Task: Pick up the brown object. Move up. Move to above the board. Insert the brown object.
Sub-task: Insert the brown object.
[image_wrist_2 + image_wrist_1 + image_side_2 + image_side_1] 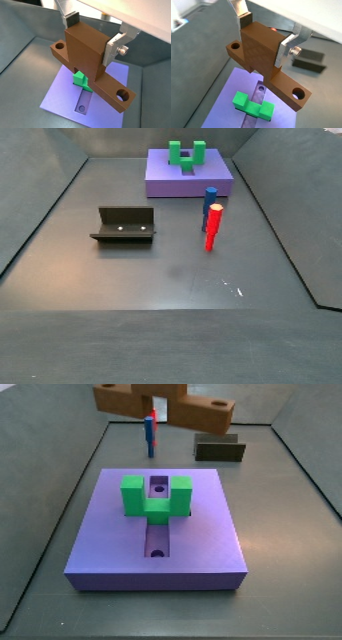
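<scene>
The brown object point(261, 60) is up in the air, clamped between the gripper's point(264, 37) two silver fingers point(290, 44), which press on opposite faces of its upright stem. Its long cross-piece runs out to both sides of the gripper, with a round hole showing near each end in both wrist views. From a side view the same piece point(167, 406) sits at the very top edge of the picture, high over the floor, and the gripper itself is cut off there. So the gripper point(93, 35) is closed on the piece, no gap at the pads.

Straight beneath the gripper lies the board point(63, 97), flat on the grey floor, its lengthwise slot point(83, 102) running under the held piece. The green block point(81, 78) stands on the board just under the cross-piece, and part of it is hidden behind the brown stem in that wrist view. A side view shows the green block point(155, 496) as a U shape astride the slot, at the middle of the board.

Beyond the board, off to one side of the gripper, the dark fixture point(219, 450) stands on the floor. A red peg point(213, 226) and a blue peg point(210, 198) stand upright close together beside the fixture point(124, 225).
</scene>
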Tool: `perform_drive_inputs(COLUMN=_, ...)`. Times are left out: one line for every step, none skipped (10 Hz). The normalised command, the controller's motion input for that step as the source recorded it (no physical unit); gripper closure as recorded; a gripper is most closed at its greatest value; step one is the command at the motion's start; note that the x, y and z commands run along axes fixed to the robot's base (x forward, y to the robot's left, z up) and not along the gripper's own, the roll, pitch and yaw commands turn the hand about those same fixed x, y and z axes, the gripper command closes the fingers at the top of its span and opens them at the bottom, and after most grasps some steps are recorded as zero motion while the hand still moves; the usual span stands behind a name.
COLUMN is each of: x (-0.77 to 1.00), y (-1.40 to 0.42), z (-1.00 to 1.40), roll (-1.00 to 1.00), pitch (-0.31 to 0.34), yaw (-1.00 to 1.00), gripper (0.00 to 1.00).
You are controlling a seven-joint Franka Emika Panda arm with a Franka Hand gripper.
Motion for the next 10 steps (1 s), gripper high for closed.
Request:
perform_drive_inputs(x=0.0, y=0.0, z=-0.27, roll=0.0, pitch=-0.034, yaw=-1.0, gripper=1.0)
perform_drive_inputs(x=0.0, y=0.0, z=-0.22, roll=0.0, pitch=-0.011, yaw=-1.0, gripper=1.0)
perform_drive_inputs(x=0.0, y=0.0, z=-0.22, roll=0.0, pitch=-0.006, yaw=-1.0, gripper=1.0)
perform_drive_inputs(x=0.0, y=0.0, z=-0.22, roll=0.0, pitch=-0.006, yaw=-1.0, gripper=1.0)
perform_drive_inputs(x=0.0, y=0.0, z=-0.23, roll=0.0, pitch=0.0, yaw=-1.0, gripper=1.0)
perform_drive_inputs(x=0.0, y=0.0, z=-0.21, roll=0.0, pitch=0.0, yaw=-1.0, gripper=1.0)
perform_drive_inputs(x=0.0, y=0.0, z=-0.16, roll=0.0, pitch=0.0, yaw=-1.0, gripper=1.0)
perform_drive_inputs(x=0.0, y=-0.06, z=-0.08, roll=0.0, pitch=0.0, yaw=-1.0, gripper=1.0)
perform_drive_inputs(x=0.0, y=-0.08, z=-0.07, roll=0.0, pitch=0.0, yaw=-1.0, gripper=1.0)
perform_drive_inputs(x=0.0, y=-0.08, z=-0.08, roll=0.0, pitch=0.0, yaw=-1.0, gripper=1.0)
